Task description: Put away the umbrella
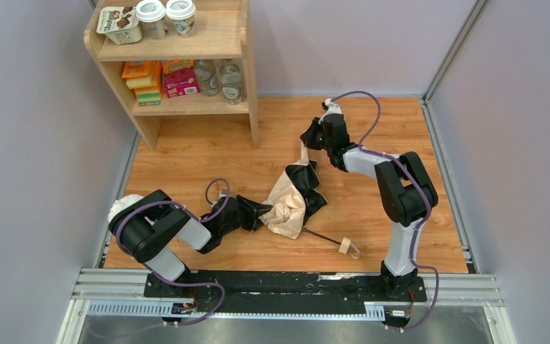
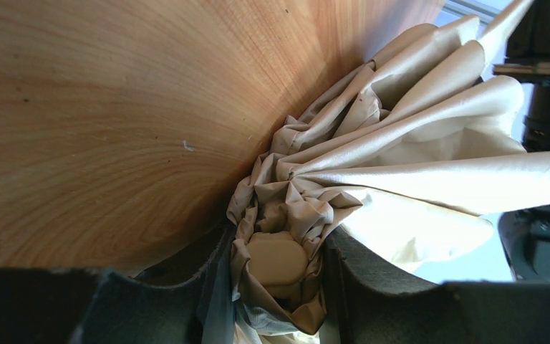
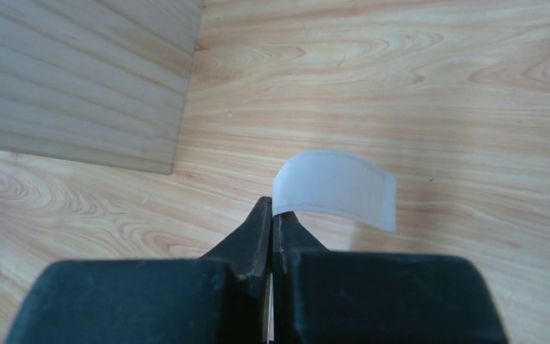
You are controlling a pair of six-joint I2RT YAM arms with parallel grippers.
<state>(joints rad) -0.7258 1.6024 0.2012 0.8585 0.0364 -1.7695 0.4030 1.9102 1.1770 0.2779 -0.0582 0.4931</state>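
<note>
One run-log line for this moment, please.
left gripper shut on umbrella | right gripper shut on strap | umbrella lying on table

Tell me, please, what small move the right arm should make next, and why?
Probably sweep the right end effector, shut on the strap, a little around the canopy to begin wrapping it. The left end effector clamps the canopy's bunched end, yet the rest lies loose and crumpled on the table between them.

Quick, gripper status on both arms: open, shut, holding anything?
Left gripper: closed on the bunched canopy of the pale beige fabric umbrella.
Right gripper: closed, pinching the umbrella's pale flat fabric strap.
</note>
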